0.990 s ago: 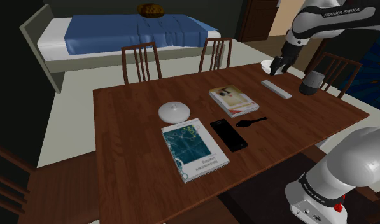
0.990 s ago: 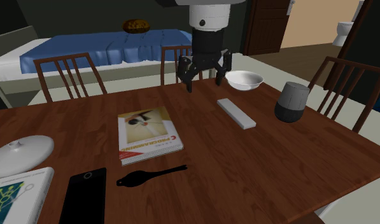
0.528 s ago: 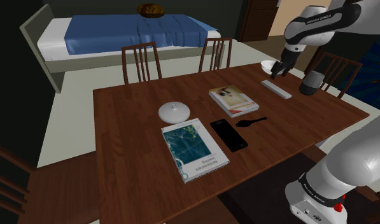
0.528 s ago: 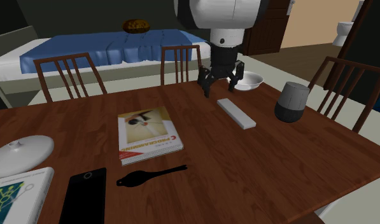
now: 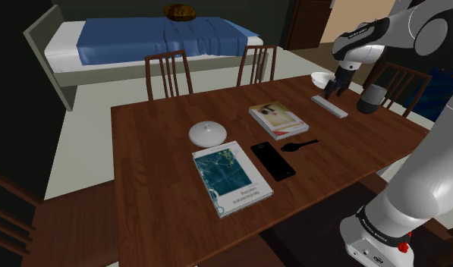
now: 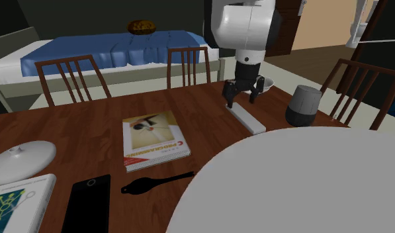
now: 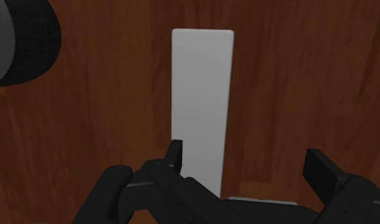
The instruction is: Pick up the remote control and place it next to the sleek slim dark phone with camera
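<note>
the all-black two-finger gripper (image 5: pixel 335 86) (image 6: pixel 242 99) (image 7: pixel 246 159) hangs released, fingers spread wide and clasping nothing. the plain white, flat, long remote control (image 5: pixel 329 106) (image 6: pixel 249 119) (image 7: pixel 201 95) lies flat on the dark brown wooden table (image 5: pixel 156 174), at about 6 o'clock from the gripper in the shoulder view. seen from the wrist, one finger (image 7: pixel 175 153) stands over the remote's nearer end, the other well off to its side above bare wood, so the bar is not centred between them.

in the shoulder view a grey cylindrical speaker (image 5: pixel 372 98) (image 6: pixel 302 106) (image 7: pixel 16 38) stands near the remote at 3 o'clock, and a small white bowl (image 5: pixel 319 77) sits at 12 o'clock. the slim black phone (image 5: pixel 273 160) (image 6: pixel 87 202) lies well apart, between 7 and 8 o'clock. a black spoon-shaped thing (image 5: pixel 298 144) (image 6: pixel 156 183) lies between remote and phone, with a red-and-white book (image 5: pixel 278 119) (image 6: pixel 154 140) just beside that line at 9 o'clock of the remote.
</note>
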Robot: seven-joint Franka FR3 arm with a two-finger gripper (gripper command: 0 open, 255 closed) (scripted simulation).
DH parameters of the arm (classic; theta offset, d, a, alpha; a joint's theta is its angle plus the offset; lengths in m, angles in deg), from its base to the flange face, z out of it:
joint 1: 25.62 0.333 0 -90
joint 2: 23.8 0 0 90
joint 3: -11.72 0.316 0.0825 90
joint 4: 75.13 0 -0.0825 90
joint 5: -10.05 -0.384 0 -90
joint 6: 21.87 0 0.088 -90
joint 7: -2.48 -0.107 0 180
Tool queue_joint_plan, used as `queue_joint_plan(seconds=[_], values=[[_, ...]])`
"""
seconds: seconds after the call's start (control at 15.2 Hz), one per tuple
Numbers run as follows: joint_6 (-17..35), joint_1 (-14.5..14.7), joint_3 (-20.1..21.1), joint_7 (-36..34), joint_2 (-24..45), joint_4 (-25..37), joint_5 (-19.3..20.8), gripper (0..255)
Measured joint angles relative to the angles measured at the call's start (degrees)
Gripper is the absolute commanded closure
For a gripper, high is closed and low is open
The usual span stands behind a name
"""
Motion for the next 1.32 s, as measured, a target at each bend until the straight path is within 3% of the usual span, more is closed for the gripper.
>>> queue_joint_plan(seconds=[0.26,1.12,1.19,1.32], values=[[-0.18,-3.30,0.34,4.13,7.43,5.46,-4.41,0],[4.01,-4.50,1.47,6.01,11.32,4.48,-7.10,0],[4.01,-4.50,1.47,6.01,11.32,4.48,-7.10,255],[4.01,-4.50,1.47,6.01,11.31,4.49,-7.09,255]])
